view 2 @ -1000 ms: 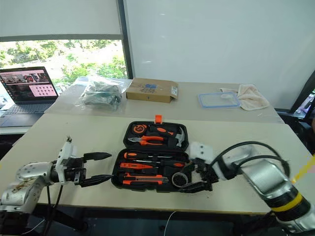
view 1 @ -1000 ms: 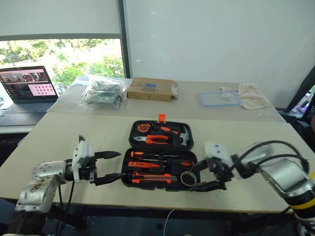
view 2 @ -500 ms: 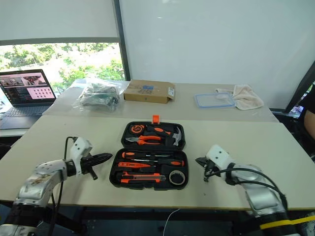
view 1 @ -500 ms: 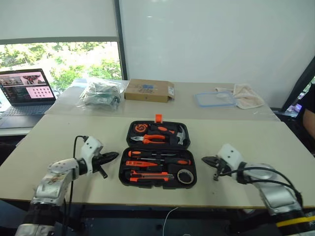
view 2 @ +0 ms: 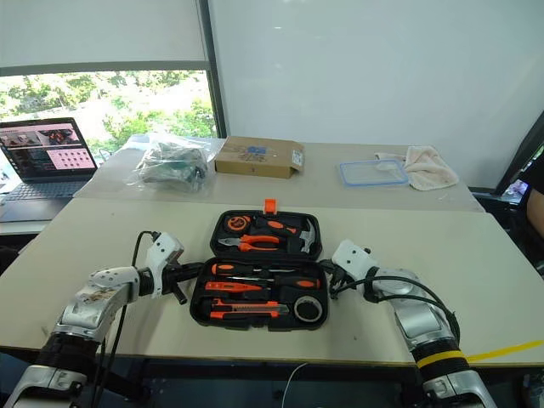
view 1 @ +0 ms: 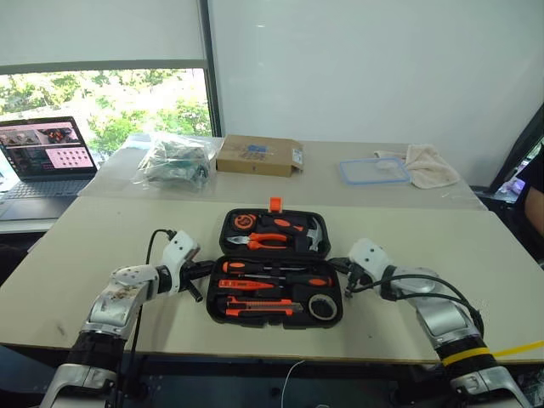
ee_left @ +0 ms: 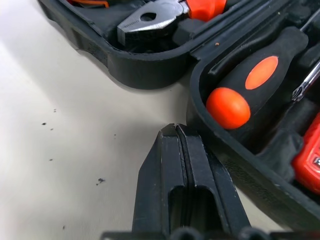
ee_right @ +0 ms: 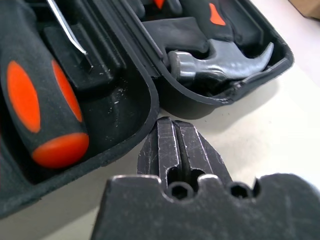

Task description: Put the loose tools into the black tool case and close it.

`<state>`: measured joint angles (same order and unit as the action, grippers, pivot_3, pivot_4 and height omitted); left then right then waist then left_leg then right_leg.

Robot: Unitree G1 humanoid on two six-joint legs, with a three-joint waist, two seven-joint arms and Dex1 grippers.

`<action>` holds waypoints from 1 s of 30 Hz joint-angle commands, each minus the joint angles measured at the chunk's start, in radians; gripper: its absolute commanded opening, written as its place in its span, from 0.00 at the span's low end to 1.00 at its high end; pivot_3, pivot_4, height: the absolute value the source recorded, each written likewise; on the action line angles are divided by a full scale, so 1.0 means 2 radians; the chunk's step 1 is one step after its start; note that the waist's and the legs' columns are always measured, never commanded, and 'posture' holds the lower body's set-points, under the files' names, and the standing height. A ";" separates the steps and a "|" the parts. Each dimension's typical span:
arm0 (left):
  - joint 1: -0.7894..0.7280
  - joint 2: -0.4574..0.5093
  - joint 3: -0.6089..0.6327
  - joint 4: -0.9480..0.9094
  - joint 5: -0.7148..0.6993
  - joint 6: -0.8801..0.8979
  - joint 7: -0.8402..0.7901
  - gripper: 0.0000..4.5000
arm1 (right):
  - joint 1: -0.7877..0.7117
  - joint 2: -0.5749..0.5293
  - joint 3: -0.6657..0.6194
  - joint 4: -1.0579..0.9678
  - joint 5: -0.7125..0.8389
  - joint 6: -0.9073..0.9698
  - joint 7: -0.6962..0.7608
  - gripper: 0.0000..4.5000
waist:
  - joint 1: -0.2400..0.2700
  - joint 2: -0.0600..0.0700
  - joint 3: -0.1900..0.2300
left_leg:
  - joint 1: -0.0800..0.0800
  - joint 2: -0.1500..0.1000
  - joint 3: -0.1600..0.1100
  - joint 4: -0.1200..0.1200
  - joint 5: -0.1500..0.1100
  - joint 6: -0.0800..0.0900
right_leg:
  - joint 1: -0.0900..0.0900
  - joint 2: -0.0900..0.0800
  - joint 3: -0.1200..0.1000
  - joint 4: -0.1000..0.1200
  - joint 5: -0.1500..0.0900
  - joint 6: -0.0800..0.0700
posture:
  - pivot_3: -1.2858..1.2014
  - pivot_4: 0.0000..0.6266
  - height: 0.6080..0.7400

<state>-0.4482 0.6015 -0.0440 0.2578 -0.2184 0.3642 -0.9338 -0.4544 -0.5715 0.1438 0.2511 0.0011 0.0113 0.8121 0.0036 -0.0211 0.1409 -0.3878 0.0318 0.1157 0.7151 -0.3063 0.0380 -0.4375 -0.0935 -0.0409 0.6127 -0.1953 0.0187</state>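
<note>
The black tool case (view 1: 274,323) lies open flat in the middle of the near table. In its near half sit two screwdrivers (view 1: 270,267), the slim pen-like tool (view 1: 246,285), the utility knife (view 1: 255,306) and the tape roll (view 1: 321,307). My left gripper (view 1: 207,270) is shut and empty, its tips at the case's left side by the hinge (ee_left: 176,127), next to a screwdriver handle (ee_left: 250,90). On the opposite side my right gripper (view 1: 337,266) is shut and empty too, tips beside the hinge (ee_right: 172,121).
Pliers (view 1: 270,240) and a hammer (view 1: 316,234) fill the case's far half, with an orange latch (view 1: 275,204) at its far edge. On the far table: a plastic bag (view 1: 174,161), cardboard box (view 1: 257,155), blue-rimmed lid (view 1: 376,170), cloth (view 1: 429,166); left of it, a laptop on a separate surface.
Both grippers have gone from open to shut. The left has moved right to the case's left side. The right left the tape roll, pulled back, then came to the case's right side.
</note>
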 commanded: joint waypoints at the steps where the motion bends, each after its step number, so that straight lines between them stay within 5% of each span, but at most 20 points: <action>1: -0.023 -0.020 -0.030 0.003 0.004 -0.032 -0.035 0.01 | -0.011 -0.001 0.011 -0.013 0.014 -0.023 0.043 0.00 | 0.001 0.000 0.000 | 0.000 0.000 0.000 0.000 0.000 0.000 | 0.000 0.000 0.000 0.000 0.000 0.000 | 0.52 0.24 1.00; 18: 0.041 -0.015 0.003 -0.039 0.004 -0.043 -0.028 0.01 | 0.045 -0.043 -0.020 -0.083 0.034 0.019 0.079 0.00 | 0.002 0.000 0.000 | 0.000 0.000 0.000 0.000 0.000 0.000 | 0.000 0.000 0.000 0.000 0.000 0.001 | 0.52 0.24 1.00; 22: 0.037 0.006 0.046 -0.031 -0.019 -0.019 -0.023 0.01 | 0.049 -0.060 -0.045 -0.125 0.078 0.106 0.089 0.00 | 0.000 0.000 0.000 | 0.001 0.000 0.000 0.000 0.000 0.000 | 0.000 0.000 0.000 0.000 0.000 0.000 | 0.52 0.24 1.00; 25: 0.035 0.069 0.060 -0.034 -0.036 0.061 -0.056 0.17 | 0.047 -0.103 -0.071 -0.190 0.130 0.265 0.103 0.18 | -0.003 0.000 0.000 | 0.000 0.001 0.000 0.000 0.000 0.000 | -0.001 0.000 0.000 0.000 0.000 0.000 | 0.52 0.24 1.00; 30: -0.017 0.096 0.073 -0.041 -0.087 0.208 -0.052 0.57 | -0.025 -0.113 -0.083 -0.220 0.203 0.519 0.068 0.55 | -0.005 0.000 0.000 | 0.001 0.001 0.000 0.000 0.000 0.001 | 0.000 -0.001 0.000 0.000 0.000 0.000 | 0.52 0.24 1.00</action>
<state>-0.4330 0.7877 0.0914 0.2035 -0.3477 0.6837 -1.0461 -0.4500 -0.8059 0.0107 -0.1438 0.3391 0.8674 0.9781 -0.0063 -0.0213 0.1411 -0.3870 0.0337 0.1148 0.7161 -0.3076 0.0402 -0.4386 -0.0961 -0.0403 0.6136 -0.1956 0.0188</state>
